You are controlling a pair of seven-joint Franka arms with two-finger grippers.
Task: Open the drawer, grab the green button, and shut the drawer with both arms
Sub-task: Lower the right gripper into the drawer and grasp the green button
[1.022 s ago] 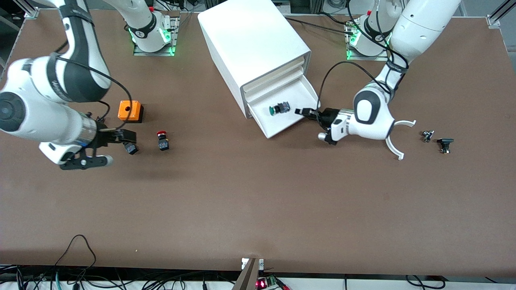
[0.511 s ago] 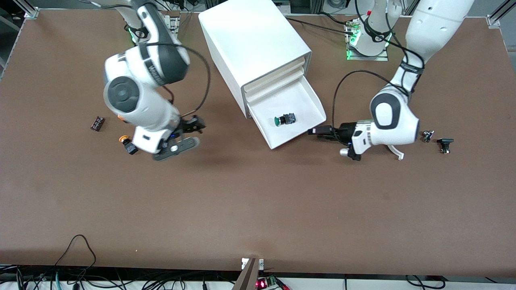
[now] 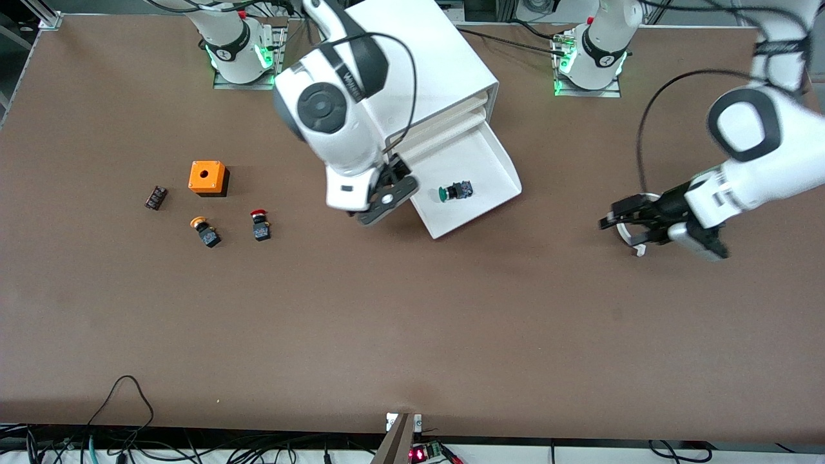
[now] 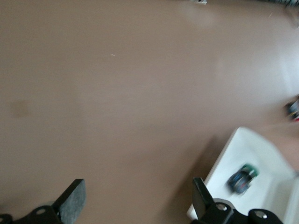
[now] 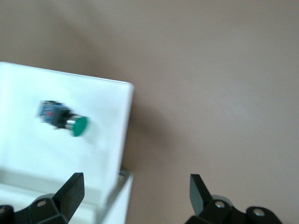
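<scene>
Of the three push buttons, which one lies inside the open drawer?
The green-capped button lies in the open bottom drawer. The red-capped button and orange-capped button sit on the table.

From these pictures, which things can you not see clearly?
- Front view: the right arm covers the corner of the drawer toward its end of the table.
- Left wrist view: the green button is blurred; the frame edge cuts the drawer.
- Front view: the left gripper covers a curved white part under it.
</scene>
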